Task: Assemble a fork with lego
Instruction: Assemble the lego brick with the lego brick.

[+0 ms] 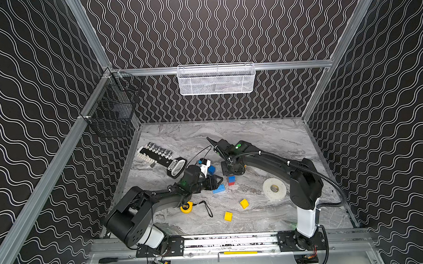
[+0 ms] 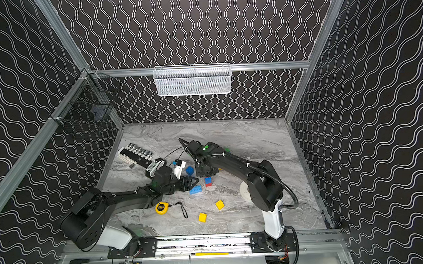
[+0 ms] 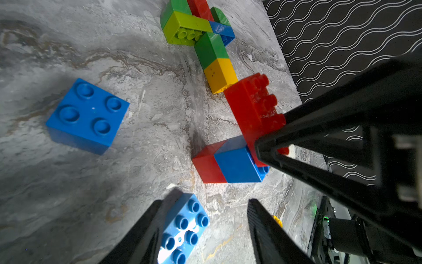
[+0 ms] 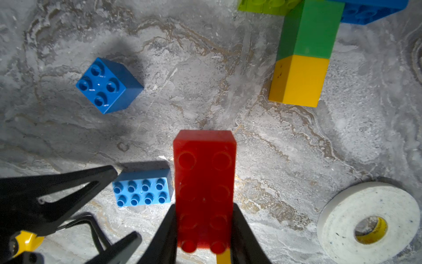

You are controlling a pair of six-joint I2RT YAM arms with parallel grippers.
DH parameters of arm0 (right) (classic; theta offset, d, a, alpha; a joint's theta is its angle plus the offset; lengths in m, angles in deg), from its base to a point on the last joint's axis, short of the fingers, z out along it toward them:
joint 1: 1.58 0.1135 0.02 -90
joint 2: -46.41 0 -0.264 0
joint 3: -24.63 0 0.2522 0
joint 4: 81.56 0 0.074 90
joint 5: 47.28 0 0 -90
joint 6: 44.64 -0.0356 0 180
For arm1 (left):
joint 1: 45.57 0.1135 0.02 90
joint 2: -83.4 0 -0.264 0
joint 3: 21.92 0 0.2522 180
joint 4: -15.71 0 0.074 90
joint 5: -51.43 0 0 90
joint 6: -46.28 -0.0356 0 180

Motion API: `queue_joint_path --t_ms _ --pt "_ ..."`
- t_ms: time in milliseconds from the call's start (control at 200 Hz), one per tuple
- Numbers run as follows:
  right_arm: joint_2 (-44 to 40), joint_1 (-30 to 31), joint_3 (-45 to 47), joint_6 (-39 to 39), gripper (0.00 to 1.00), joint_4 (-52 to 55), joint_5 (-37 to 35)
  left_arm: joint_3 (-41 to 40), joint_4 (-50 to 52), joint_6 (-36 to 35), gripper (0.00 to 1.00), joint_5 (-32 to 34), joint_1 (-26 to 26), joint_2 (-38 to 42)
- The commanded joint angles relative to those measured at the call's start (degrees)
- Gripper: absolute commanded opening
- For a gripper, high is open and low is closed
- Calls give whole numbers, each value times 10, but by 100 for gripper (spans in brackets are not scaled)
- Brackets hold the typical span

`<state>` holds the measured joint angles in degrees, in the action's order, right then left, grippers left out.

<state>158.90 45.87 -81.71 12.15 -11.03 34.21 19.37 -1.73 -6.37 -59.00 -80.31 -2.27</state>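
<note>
Marble tabletop (image 1: pixel 255 140): right tool (image 4: pixel 204 210) clamps red oblong brick (image 4: pixel 204 164); left tool (image 3: pixel 204 203) gapes beside light-blue brick (image 3: pixel 182 228).

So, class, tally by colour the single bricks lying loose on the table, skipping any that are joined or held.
Yellow bricks: 2
Dark blue brick: 1
Light blue brick: 1
Total: 4

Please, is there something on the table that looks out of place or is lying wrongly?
Three things do not belong to the build: a socket set, a yellow tape measure and a white tape roll. Also, the red-and-blue pair lies on its side, studs pointing sideways.
</note>
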Motion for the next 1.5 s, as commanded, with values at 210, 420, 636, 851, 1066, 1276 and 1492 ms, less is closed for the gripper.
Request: queue_joint_path --t_ms 210,420,636,851,1066,1276,1492 --pt "20 -7 26 -16 0 71 48 13 -47 2 59 -6 -18 -37" --pt "21 -6 27 -17 0 67 53 17 -61 3 59 -8 -29 -51" --pt "19 -1 23 -15 0 73 33 17 -82 10 57 -8 -29 -76" --pt "27 13 23 -10 0 69 30 21 -90 12 57 -8 -30 -89" --pt "16 2 48 -34 0 47 61 24 -88 11 57 -8 -29 -92" --pt "19 -2 50 -38 0 48 79 25 -88 11 56 -10 -29 -95" --pt "36 10 25 -10 0 97 17 26 -90 11 57 -10 -30 -96"
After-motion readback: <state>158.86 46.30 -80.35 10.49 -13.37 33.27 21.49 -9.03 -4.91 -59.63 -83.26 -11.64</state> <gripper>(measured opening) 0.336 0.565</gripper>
